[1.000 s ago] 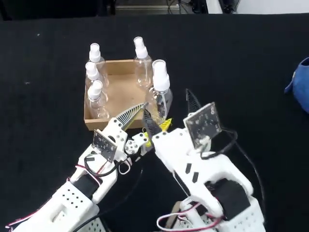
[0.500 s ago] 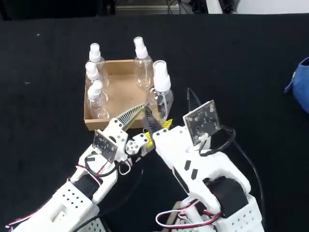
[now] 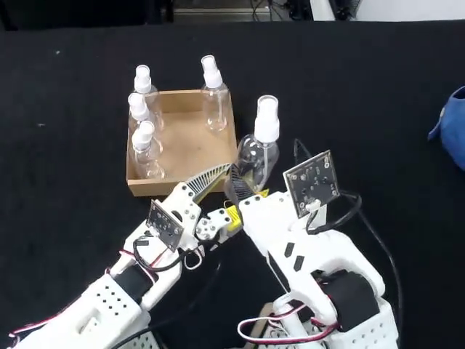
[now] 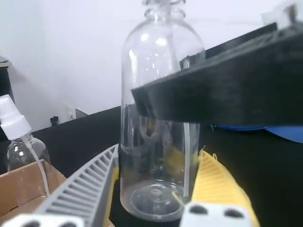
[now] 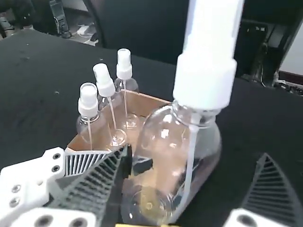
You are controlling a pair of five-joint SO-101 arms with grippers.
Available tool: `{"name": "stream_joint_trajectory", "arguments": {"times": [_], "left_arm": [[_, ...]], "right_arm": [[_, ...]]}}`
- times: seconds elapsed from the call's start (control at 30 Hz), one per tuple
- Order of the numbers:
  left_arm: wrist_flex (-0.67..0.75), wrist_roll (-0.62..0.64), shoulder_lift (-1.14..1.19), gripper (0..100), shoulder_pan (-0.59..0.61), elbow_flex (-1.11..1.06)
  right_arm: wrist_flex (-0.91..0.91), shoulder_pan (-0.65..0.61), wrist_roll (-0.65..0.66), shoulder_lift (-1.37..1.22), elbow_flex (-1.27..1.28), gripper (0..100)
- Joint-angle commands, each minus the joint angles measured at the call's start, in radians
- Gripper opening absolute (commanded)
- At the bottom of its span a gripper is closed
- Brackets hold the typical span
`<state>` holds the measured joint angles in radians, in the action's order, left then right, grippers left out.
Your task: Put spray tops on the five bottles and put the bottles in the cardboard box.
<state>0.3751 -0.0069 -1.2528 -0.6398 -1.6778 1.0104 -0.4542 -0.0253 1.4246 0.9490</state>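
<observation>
The fifth bottle (image 3: pixel 256 158) has its white spray top (image 3: pixel 267 120) on. It is outside the cardboard box (image 3: pixel 183 95), just beside the box's near right corner. It leans a little, with its top tipping away from the box.

The left gripper (image 4: pixel 158 152) holds it low down. Its grey finger (image 4: pixel 80 194) is on one side of the bottle's base and its yellow finger (image 4: pixel 218 184) is on the other, and both press on the clear wall. The base does not touch the table.

The right gripper (image 5: pixel 195 152) is spread wide around the same bottle. One dark finger (image 5: pixel 102 182) sits right next to the bottle. The other dark finger (image 5: pixel 272 189) is well apart from it, so this gripper holds nothing.

Inside the box, three bottles (image 3: pixel 138 110) stand in a row along the left wall. One more bottle (image 3: pixel 213 91) stands in the far right corner. All four stand up straight with white tops on.

The box sits on a black table (image 3: pixel 363 87). A blue thing (image 3: pixel 454 123) lies at the table's right edge, far from the box.
</observation>
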Motion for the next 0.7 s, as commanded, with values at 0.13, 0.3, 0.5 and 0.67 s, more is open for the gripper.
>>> {"name": "stream_joint_trajectory", "arguments": {"times": [0.13,0.3,0.5,0.67], "left_arm": [[0.012,0.005,-0.005,3,-0.012,-0.025],[0.011,0.005,0.005,3,-0.021,-0.025],[-0.028,0.005,-0.005,3,-0.021,-0.025],[-0.028,0.005,-0.005,3,-0.021,-0.025]], "right_arm": [[-0.02,0.018,0.049,0.002,-0.058,18.1],[-0.064,0.018,0.15,0.002,-0.054,13.9],[-0.06,0.025,0.149,0.002,-0.039,14.0],[-0.031,0.02,0.149,0.002,-0.042,26.6]]}}
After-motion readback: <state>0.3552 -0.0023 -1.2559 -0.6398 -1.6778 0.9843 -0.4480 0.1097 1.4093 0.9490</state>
